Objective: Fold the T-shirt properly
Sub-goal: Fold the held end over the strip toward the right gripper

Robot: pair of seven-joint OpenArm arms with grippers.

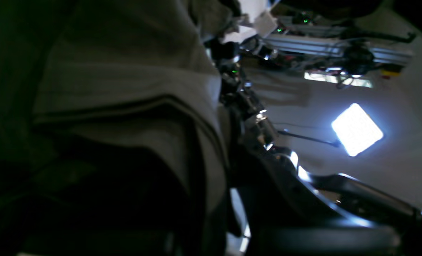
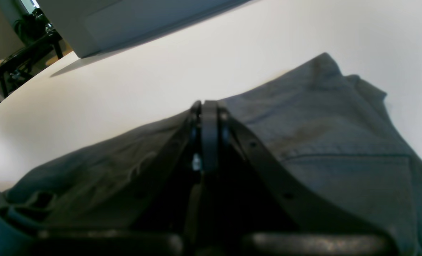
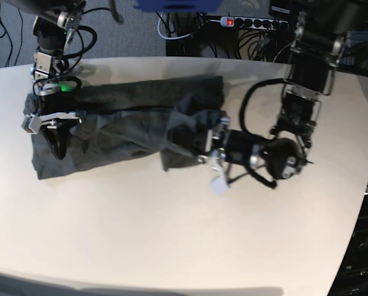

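The dark grey T-shirt (image 3: 122,123) lies stretched across the far half of the white table (image 3: 171,234), rumpled toward its right end. In the base view my left gripper (image 3: 201,143) is raised above the table on the right and is shut on a bunched fold of the T-shirt (image 1: 125,89), which hangs close in front of the left wrist camera. On the left my right gripper (image 3: 56,148) points down onto the shirt's left end. Its fingers (image 2: 209,106) are shut together with their tips on the T-shirt (image 2: 339,142). Whether they pinch any cloth does not show.
A power strip (image 3: 251,23) and cables lie beyond the table's far edge. A bright light panel (image 1: 356,129) on a stand shows in the left wrist view. A pale box (image 2: 143,21) stands past the shirt in the right wrist view.
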